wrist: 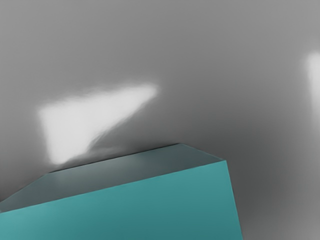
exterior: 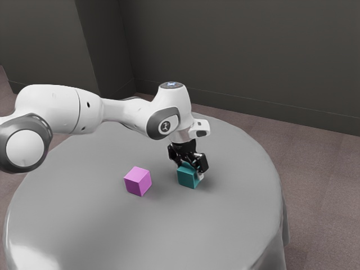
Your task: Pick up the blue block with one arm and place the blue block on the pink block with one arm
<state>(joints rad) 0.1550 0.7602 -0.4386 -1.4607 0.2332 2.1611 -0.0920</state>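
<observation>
Pink block [exterior: 138,181] rests on the round grey table [exterior: 236,225], apart from the pincer [exterior: 190,169] toward the exterior view's left. Blue block [exterior: 187,178] stands on the table directly under the pincer, its top up against the pincer's underside, and looms close beneath the hand in the wrist view [wrist: 150,205]. Whether the pincer is clamped on it or standing wide, I cannot tell.

This looks like a plain test room for a robot, drawn by a computer. A big white robot arm with grey joints [exterior: 84,109] reaches over a round, smooth grey bench [exterior: 242,225]. The bench lies right under the black end effector [exterior: 190,169]. Behind the end effector stand plain dark grey walls [exterior: 253,50] that meet in a corner. Below those walls runs a dull brown floor [exterior: 320,163]. A soft white patch of light [wrist: 95,120] shines on the bench near the end effector.
</observation>
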